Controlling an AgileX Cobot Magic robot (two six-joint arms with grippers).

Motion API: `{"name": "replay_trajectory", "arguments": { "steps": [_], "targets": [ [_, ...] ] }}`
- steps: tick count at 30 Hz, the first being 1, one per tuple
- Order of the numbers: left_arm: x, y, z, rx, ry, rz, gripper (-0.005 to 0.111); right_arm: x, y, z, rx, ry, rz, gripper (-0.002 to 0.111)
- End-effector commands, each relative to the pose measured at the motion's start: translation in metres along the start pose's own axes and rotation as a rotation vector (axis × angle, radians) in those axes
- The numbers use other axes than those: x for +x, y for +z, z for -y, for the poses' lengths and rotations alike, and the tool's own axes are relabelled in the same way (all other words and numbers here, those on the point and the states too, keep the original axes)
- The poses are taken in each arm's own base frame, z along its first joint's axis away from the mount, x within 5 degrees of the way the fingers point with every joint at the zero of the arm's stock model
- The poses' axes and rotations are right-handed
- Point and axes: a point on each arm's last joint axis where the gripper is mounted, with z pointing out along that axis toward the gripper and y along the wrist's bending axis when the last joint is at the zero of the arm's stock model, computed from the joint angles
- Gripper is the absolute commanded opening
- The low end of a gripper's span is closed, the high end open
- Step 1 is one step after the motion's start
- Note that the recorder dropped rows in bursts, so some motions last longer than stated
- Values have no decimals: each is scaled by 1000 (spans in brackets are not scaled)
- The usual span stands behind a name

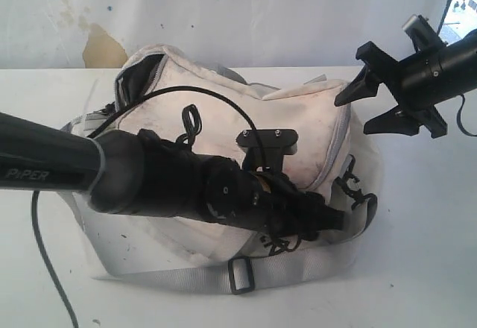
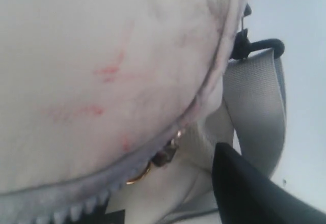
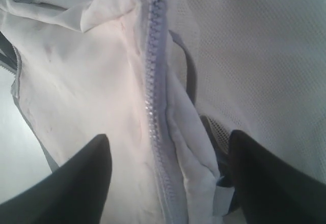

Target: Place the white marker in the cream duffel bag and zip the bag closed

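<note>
The cream duffel bag (image 1: 305, 115) lies on the white table, smudged with reddish marks. My left arm reaches across it, and my left gripper (image 1: 332, 220) sits low at its front right corner. In the left wrist view, the left gripper (image 2: 165, 183) is open beside the grey zipper, whose dark slider and brass ring (image 2: 164, 158) hang free between the fingers (image 2: 244, 188). My right gripper (image 1: 373, 104) hovers open over the bag's right end. Its fingers (image 3: 66, 188) straddle a closed grey zipper (image 3: 153, 81) without touching it. The white marker is out of view.
A grey webbing strap (image 1: 186, 277) with a black buckle (image 1: 240, 274) runs along the bag's front, and black clips (image 1: 350, 186) hang at its right end. A black cable (image 1: 186, 93) loops over the bag. White mesh fabric (image 3: 254, 56) lies beside the zipper.
</note>
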Motion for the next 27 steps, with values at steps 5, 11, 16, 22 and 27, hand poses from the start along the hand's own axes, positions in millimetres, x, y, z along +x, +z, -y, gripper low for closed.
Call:
{"name": "replay_trajectory", "arguments": {
  "steps": [5, 11, 16, 22, 27],
  "targets": [
    [-5, 20, 5, 9, -49, 7, 56, -2, -5, -2, 0, -19, 17, 61],
    [-2, 33, -11, -28, -95, -3, 56, -2, -5, -2, -1, -19, 15, 61],
    [-4, 34, -13, -30, -160, 29, 28, -2, -5, -2, -1, -19, 15, 61],
    [-7, 23, -9, -16, -128, -21, 0, 2, -5, -3, -14, -23, -28, 61],
    [-26, -20, 5, 40, 19, -60, 0, 9, -6, -5, -41, -38, -109, 61]
  ]
}}
